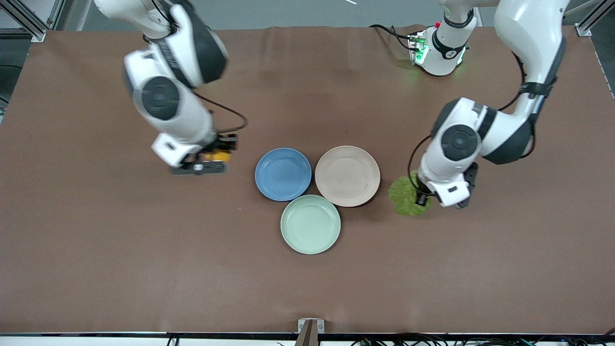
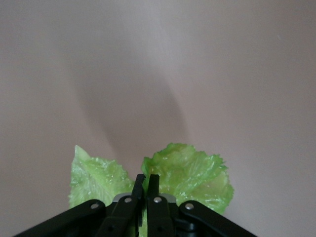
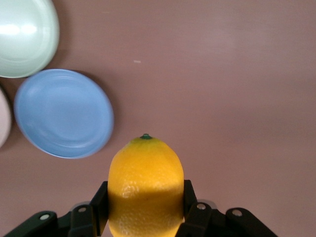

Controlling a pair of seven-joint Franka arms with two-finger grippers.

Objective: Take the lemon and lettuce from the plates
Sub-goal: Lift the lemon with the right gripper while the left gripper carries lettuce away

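Note:
My right gripper (image 1: pixel 217 154) is shut on the yellow-orange lemon (image 1: pixel 219 155) over the bare table toward the right arm's end, beside the blue plate (image 1: pixel 283 173). In the right wrist view the lemon (image 3: pixel 145 186) sits between the fingers (image 3: pixel 97 210) and the blue plate (image 3: pixel 63 112) has nothing on it. My left gripper (image 1: pixel 423 198) is shut on the green lettuce (image 1: pixel 404 195) over the table beside the beige plate (image 1: pixel 347 176), toward the left arm's end. In the left wrist view the leaf (image 2: pixel 190 176) spreads out around the pinched fingertips (image 2: pixel 146 181).
A pale mint-green plate (image 1: pixel 310 224) with nothing on it lies nearer the front camera than the other two and touches them. It also shows in the right wrist view (image 3: pixel 23 35). The brown table (image 1: pixel 144 250) spreads wide around the plates.

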